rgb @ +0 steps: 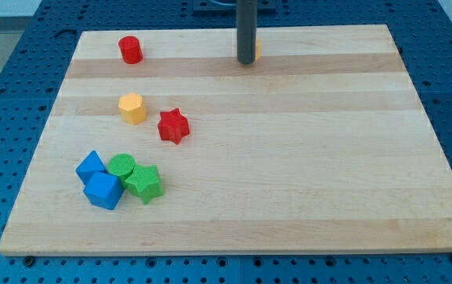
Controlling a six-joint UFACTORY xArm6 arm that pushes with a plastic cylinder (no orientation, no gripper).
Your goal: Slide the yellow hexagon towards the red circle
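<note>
The yellow hexagon (132, 108) lies on the wooden board at the view's left, below the red circle (130, 50), which stands near the board's top left edge. My tip (246, 61) is at the view's top centre, far to the right of both blocks and touching neither. A small yellow-orange block (257, 49) is mostly hidden behind the rod; its shape cannot be made out.
A red star (173, 125) lies just right of the yellow hexagon. At the lower left sits a cluster: two blue blocks (91, 166) (103, 190), a green circle (121, 166) and a green star (143, 183). The wooden board (304, 173) rests on a blue pegboard table.
</note>
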